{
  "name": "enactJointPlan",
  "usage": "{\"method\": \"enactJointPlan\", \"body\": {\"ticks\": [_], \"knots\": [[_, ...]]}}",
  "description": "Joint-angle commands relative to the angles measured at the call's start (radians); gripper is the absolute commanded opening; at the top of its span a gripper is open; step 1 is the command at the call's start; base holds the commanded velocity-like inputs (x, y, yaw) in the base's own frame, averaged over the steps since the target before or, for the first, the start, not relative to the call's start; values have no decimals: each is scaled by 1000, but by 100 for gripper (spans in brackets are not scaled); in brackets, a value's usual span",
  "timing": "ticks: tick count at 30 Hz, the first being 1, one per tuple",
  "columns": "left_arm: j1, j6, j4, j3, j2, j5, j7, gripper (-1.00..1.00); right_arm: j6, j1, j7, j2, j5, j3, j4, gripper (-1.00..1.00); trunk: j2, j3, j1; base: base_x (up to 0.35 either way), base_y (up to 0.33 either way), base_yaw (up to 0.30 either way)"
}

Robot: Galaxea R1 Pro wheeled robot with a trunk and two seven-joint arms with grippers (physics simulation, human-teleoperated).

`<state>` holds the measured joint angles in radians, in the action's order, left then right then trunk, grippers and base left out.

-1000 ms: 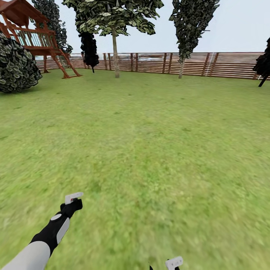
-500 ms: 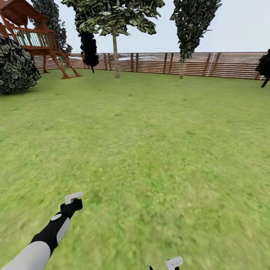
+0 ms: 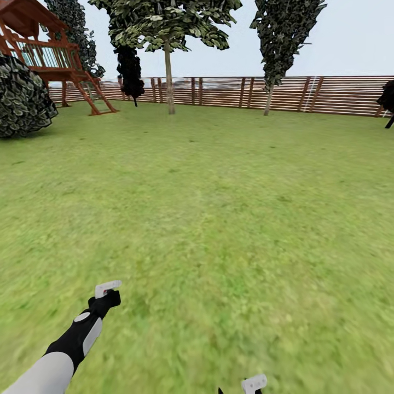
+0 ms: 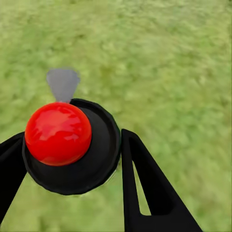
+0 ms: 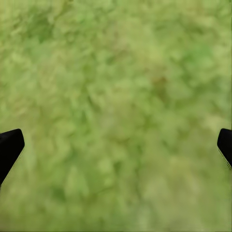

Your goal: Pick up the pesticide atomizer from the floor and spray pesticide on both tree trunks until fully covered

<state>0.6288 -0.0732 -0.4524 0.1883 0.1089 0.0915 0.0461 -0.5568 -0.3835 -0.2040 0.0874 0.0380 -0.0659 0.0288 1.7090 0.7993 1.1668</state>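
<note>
As the base advances, the whole head view has widened slightly over the last second. The round bush [image 3: 22, 98] has slid toward the frame edge and the slatted wooden fence [image 3: 339, 96] has spread outward. This is camera travel, not movement of the objects. Both arms hold the same pose in the view throughout. Judgement: the robot is in transit across the garden lawn [image 3: 230, 191], and spraying has not begun.

The left gripper [image 3: 108, 291] is extended forward, well short of the fence. Its black fingers [image 4: 145, 183] close against both sides of a round black body carrying a glossy red ball [image 4: 58, 133] and a grey wedge-shaped tip [image 4: 63, 83]. This is judged to be the pesticide atomizer [image 4: 96, 159], held in the grip.

The right gripper [image 3: 253, 384] is spread wide. Its dark fingertips [image 5: 9, 145] sit at opposite margins over blurred grass, with nothing between them.

Before the fence stand a thin-trunked leafy tree [image 3: 168, 82], a dark columnar tree [image 3: 282, 33] and a red-brown timber play tower [image 3: 49, 54]. These trunks are slender, not thick and mottled.
</note>
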Motion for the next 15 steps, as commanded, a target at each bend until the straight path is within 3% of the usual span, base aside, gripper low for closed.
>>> {"method": "enactJointPlan", "body": {"ticks": [1, 15], "knots": [[0, 0, 0, 0, 0, 0, 0, -100, 0, 0, 0, 0, 0, 0, 0, 100, 0, 0, 0, 338, 102, 0], [0, 0, -1, 0, 0, 0, 0, -100, 0, 0, 0, 0, 0, 0, 0, 100, 0, 0, 0, 338, 102, 0]]}}
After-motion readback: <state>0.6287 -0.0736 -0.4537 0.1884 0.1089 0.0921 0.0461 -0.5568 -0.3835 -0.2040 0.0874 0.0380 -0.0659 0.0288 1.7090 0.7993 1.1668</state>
